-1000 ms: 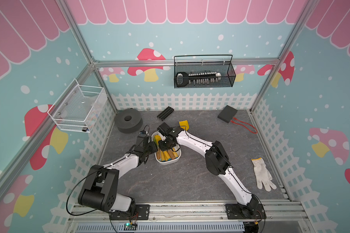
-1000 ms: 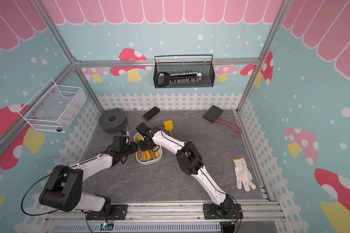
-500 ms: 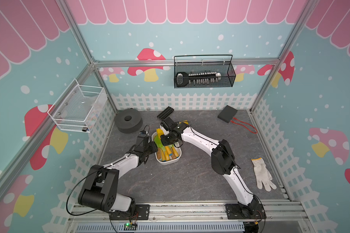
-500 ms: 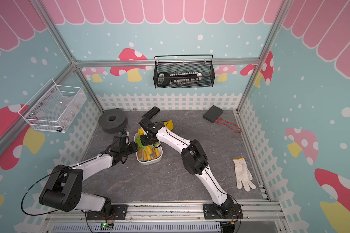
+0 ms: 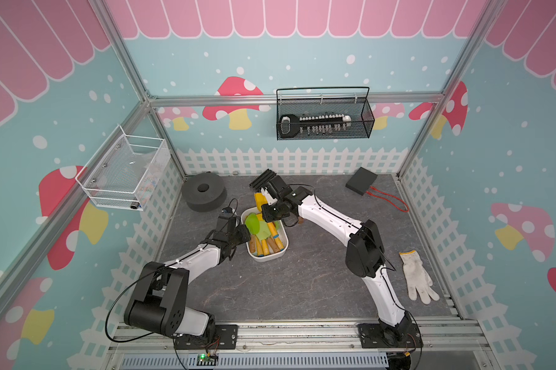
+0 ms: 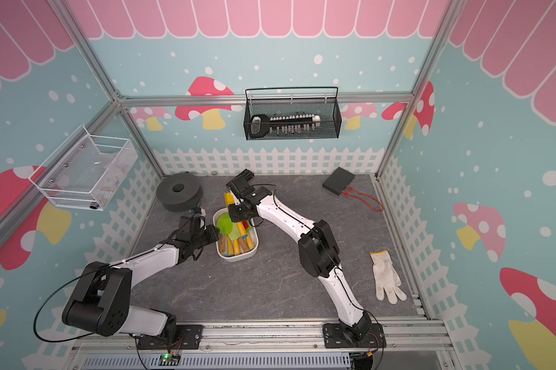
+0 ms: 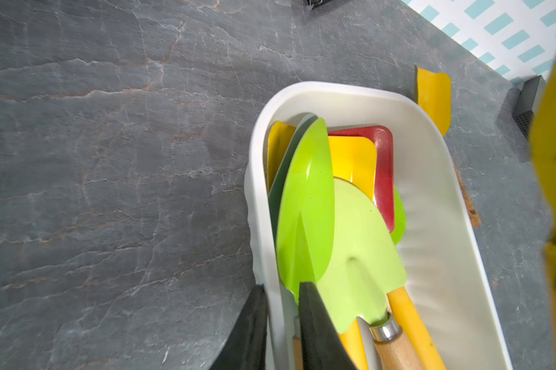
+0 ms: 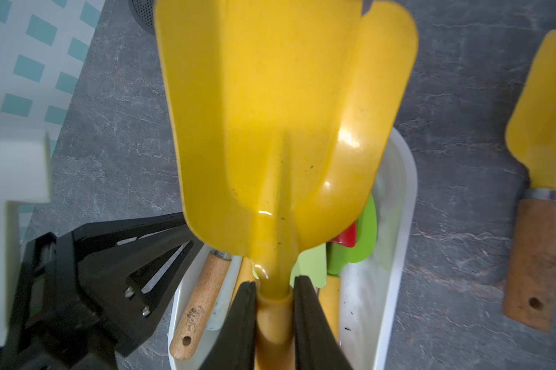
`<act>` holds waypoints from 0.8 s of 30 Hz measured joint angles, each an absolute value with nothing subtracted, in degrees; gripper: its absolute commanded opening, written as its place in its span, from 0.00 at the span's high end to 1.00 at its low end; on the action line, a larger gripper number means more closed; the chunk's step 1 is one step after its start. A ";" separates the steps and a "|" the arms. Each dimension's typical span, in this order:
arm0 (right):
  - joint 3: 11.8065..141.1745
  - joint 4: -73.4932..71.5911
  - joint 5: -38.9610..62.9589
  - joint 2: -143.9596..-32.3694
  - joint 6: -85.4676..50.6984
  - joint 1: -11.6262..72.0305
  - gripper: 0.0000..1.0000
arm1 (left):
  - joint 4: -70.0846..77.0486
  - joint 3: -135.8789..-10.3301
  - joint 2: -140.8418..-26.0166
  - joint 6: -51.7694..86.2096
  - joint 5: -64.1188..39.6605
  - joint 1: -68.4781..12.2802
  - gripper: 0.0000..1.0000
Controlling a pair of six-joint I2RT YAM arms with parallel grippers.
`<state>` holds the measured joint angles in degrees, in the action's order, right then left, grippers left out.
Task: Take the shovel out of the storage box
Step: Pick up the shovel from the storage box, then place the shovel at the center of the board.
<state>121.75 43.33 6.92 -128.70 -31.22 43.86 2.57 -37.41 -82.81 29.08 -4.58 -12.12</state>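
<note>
The storage box, a shallow white tub, sits mid-floor with several shovels in it, green blades on top. My right gripper is shut on the neck of a yellow shovel. That shovel hangs tilted above the box's far end, and in both top views its blade points toward the back fence. My left gripper is shut on the box's side wall, with one finger outside it and one inside.
Another yellow shovel with a wooden handle lies on the floor beside the box. A black foam roll, a ridged black block and a black case with a red cord stand at the back. A white glove lies to the right.
My right gripper has risen from inside the box and moved toward the back with the yellow shovel in it. The left arm has stayed on the box wall.
</note>
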 measured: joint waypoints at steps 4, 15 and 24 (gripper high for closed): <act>119.22 43.22 6.81 -126.26 -30.46 41.82 0.85 | 2.57 -37.41 -82.81 28.71 -4.69 -12.12 0.76; 110.13 42.09 6.24 -123.59 -27.22 34.65 0.85 | 2.44 -37.43 -82.81 28.05 -4.78 -12.12 0.75; 108.38 41.91 4.86 -123.57 -24.58 29.50 0.85 | 2.20 -37.69 -83.05 28.05 -4.95 -12.12 0.75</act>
